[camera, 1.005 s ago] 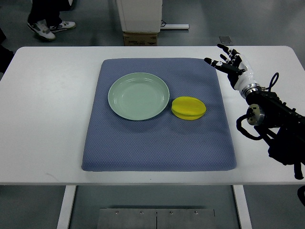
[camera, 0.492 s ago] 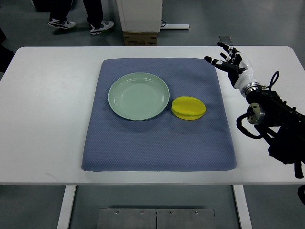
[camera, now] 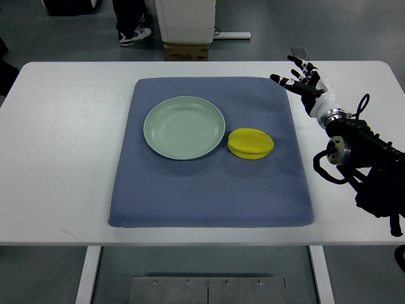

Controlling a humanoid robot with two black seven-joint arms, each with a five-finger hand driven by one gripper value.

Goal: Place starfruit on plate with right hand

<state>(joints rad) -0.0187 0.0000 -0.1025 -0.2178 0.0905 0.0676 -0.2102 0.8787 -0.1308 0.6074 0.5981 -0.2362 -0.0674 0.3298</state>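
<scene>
Right hand [camera: 305, 82] has barely shifted, fingers spread, empty, over the white surface [camera: 63, 158]. Glossy yellow starfruit [camera: 251, 143] still sits on the dimpled blue mat [camera: 209, 190], just right of the smooth round pale-green plate [camera: 184, 127].

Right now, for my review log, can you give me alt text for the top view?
A yellow starfruit lies on a blue mat just right of an empty green plate, on a white table. The right hand hovers open over the mat's far right corner, holding nothing. A person's shoe shows on the floor beyond.
</scene>
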